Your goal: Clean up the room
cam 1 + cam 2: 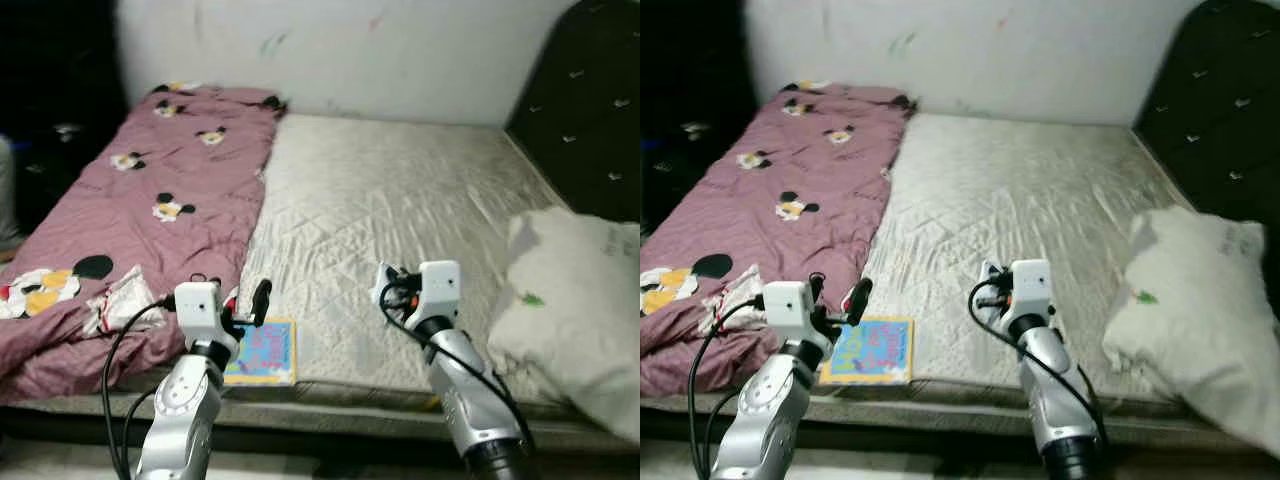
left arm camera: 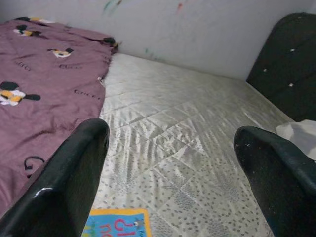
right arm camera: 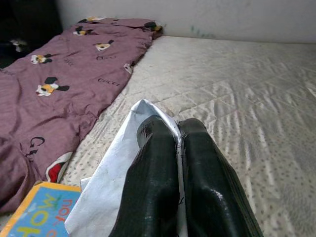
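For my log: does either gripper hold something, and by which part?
The right gripper pinches a sheet of white paper near its upper edge. The left gripper is open, above the bed, holding nothing.

Soft, even indoor light brightens the mattress (image 1: 400,210) and wall (image 1: 340,50); the 2 eye views are slightly blurred, their far left corners near black. Fingers (image 2: 69,182) blur close up, faintly glinting.

Mattress (image 1: 400,200): maroon blanket (image 1: 150,200), book (image 1: 262,352), pillow (image 1: 575,300).
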Controlling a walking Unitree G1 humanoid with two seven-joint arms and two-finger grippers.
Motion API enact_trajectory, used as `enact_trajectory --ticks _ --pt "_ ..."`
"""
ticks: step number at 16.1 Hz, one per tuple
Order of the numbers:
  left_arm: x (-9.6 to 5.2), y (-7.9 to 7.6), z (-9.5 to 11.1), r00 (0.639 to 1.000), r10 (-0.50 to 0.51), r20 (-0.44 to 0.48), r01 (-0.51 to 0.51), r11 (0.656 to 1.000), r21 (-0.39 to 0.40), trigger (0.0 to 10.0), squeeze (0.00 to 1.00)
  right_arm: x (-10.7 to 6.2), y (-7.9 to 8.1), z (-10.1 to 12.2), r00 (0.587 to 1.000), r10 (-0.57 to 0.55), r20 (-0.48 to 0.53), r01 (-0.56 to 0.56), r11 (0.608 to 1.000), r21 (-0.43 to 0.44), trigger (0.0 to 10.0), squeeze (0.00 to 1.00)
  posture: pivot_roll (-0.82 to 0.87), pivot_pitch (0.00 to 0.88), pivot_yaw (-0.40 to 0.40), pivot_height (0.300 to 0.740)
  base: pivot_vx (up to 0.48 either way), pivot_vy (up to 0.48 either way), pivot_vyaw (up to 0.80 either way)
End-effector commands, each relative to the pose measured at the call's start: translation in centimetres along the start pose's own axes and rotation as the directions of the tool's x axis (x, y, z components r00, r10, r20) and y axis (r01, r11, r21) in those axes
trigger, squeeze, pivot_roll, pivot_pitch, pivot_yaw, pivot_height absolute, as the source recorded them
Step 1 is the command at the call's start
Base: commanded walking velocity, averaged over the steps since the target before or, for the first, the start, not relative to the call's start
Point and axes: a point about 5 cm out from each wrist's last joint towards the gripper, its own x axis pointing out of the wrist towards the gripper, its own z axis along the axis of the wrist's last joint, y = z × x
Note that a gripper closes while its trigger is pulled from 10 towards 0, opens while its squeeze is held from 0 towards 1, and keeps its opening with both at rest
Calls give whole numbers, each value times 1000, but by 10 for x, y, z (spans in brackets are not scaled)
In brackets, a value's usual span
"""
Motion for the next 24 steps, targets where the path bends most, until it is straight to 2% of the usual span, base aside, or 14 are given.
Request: enact_trajectory --ticks 1,9,24 --pt "-1 8 1 1000 20 -6 -20 1000 19 10000 0 4 8 4 1000 26 16 -26 1000 1 10000 0 40 0 -59 740 0 480 0" --pt "1 4 8 999 -24 38 25 1000 -11 10000 0 8 16 6 999 44 31 -44 999 -5 10000 0 30 0 -47 740 33 60 0" --pt "2 3 9 999 -40 36 40 999 -19 10000 0 9 16 5 999 43 29 -42 999 -13 10000 0 29 0 -46 740 306 0 0"
